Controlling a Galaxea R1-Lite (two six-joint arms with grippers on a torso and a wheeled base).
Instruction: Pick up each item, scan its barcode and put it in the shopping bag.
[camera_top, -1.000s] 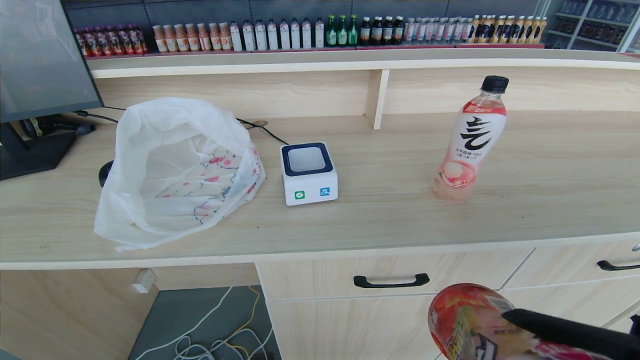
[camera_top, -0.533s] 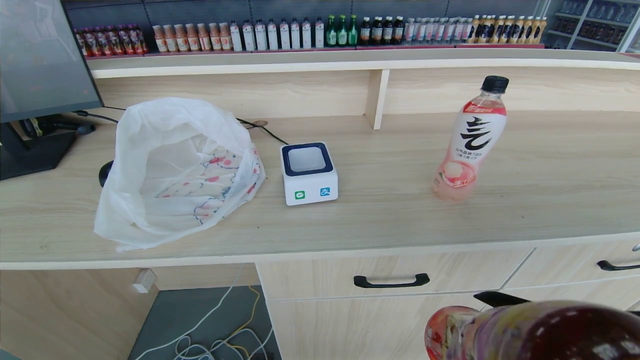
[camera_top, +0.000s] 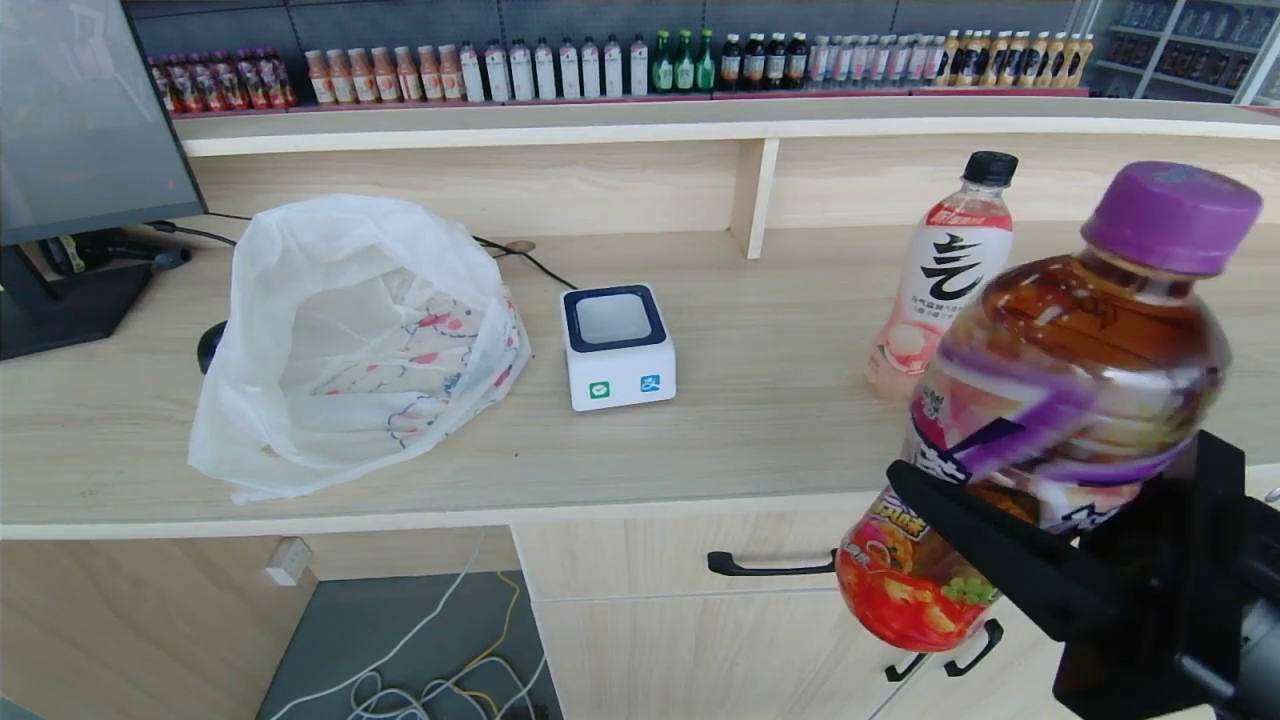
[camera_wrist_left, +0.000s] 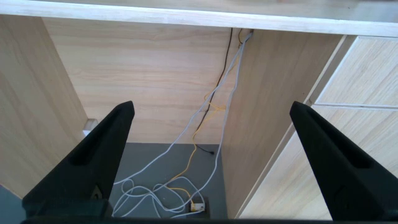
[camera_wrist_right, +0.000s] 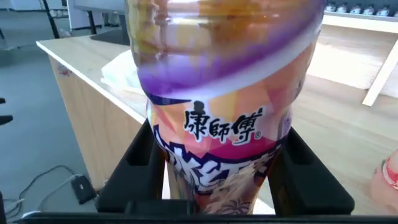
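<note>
Leftmost, the left gripper (camera_wrist_left: 210, 124) hangs below the counter (camera_top: 760, 430) edge, jaws wide apart and empty. On the counter the shopping bag (camera_top: 350, 340) gapes open, the scanner (camera_top: 617, 345) just beside it, window up. Further right a pink bottle (camera_top: 945, 280) stands upright. At the right, the right gripper (camera_wrist_right: 219, 149) clamps the tea bottle (camera_top: 1070, 370) around its lower half, cap tilted up and rightward; the scanner lies forward-left, nothing seeming to bar the way

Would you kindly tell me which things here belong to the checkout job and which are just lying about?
Job: purple-capped tea bottle, gripped by the right tool; pink bottle; scanner; shopping bag.
Lying about: monitor; shelf bottles; floor cables.
</note>
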